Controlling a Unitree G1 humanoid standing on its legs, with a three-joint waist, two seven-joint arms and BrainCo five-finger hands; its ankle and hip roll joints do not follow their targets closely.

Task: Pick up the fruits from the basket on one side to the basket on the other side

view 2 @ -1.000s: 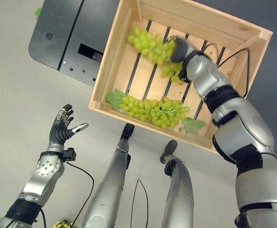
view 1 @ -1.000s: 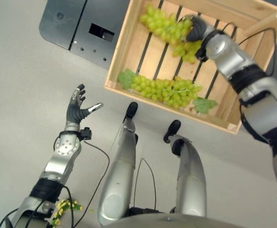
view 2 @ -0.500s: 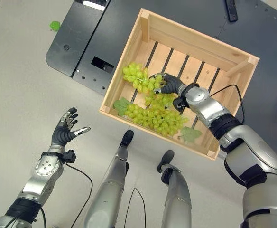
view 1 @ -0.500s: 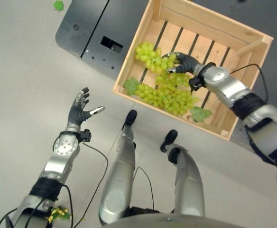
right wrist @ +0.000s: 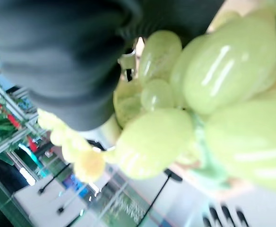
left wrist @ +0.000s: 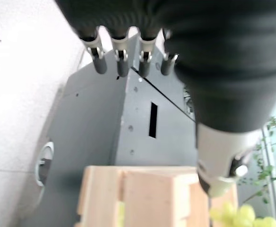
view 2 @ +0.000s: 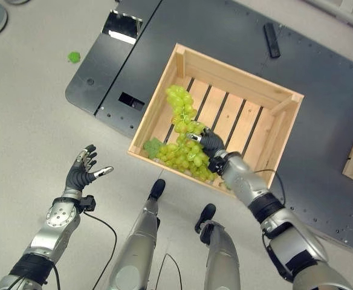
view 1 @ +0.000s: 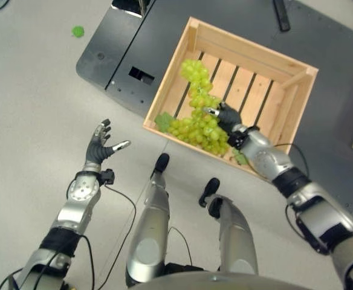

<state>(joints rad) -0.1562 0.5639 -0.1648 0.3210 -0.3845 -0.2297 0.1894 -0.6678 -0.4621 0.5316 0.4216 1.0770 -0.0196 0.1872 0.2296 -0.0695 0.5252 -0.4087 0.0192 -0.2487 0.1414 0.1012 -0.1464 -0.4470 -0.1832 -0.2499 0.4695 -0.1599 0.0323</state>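
Your right hand (view 2: 210, 145) grips the green grape bunch (view 2: 179, 109) inside the wooden crate (view 2: 285, 130); your left hand (view 1: 100, 144) hovers aside, fingers spread wide.

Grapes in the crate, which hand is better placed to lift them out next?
The right hand. It is inside the crate, curled round the grapes, apparently gripping a bunch. The left hand hangs open over bare floor, apart from the crate.
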